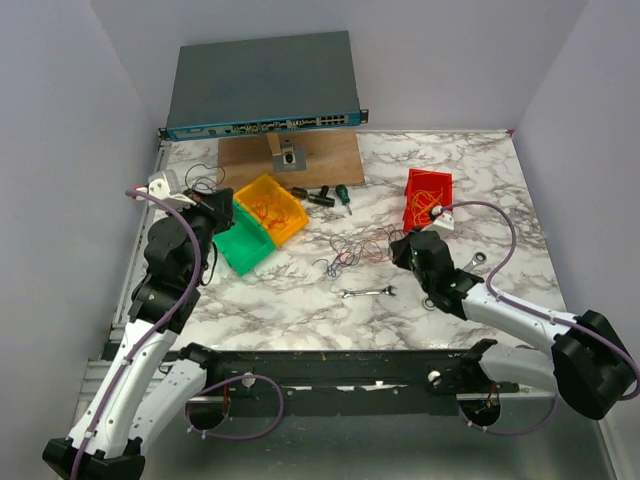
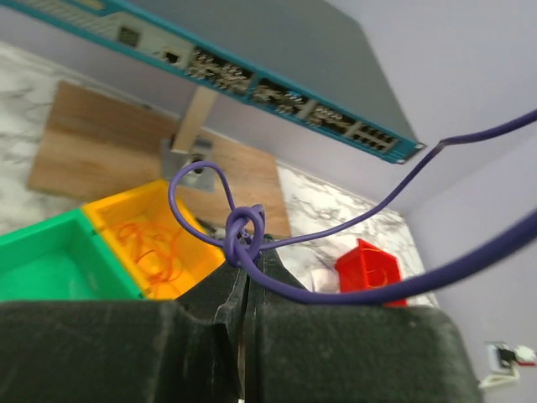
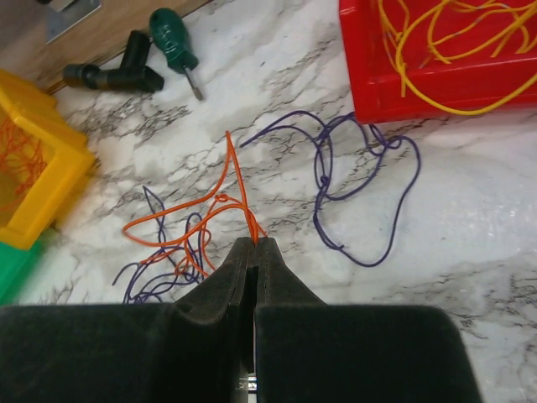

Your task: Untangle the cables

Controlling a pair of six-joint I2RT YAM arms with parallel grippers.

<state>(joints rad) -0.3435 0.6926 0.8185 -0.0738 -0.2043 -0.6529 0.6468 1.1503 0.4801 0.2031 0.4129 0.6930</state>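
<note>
Black pads [image 3: 210,294] of the right tool [image 3: 253,246] are pressed together. They pinch an orange cable [image 3: 231,180] right at their tips. This cable loops down into a small mess of purple cables [image 3: 155,206] on the desk [image 3: 470,243]. Past that, a loose purple cable [image 3: 321,159] lies in a big curl. It is near a red bin [image 3: 369,75] that has yellow cables [image 3: 419,75] in it.

Up in the air, the left tool [image 2: 247,264] is shut tight too. It is clamped on a knotted purple cable [image 2: 197,180], and the knot [image 2: 243,227] sits just at its tips.

I think the step now is to pull the orange cable out of the purple ones. To do it well, the right tool should lift slowly and move away from the mess. If the purple cables rise with it, it is better to stop and pull another way. A hard tug could make a new knot. The grip is only at the very tips, so the thin cable might slip out.

Only the right wrist view shows where orange crosses purple. From the top, that spot is just a tiny scribble [image 1: 355,250]. Only the left wrist view shows the knot. Only the top view shows both arms at once, with a wrench [image 1: 368,292] lying close to the mess. It also shows the 2 tools are far apart.
</note>
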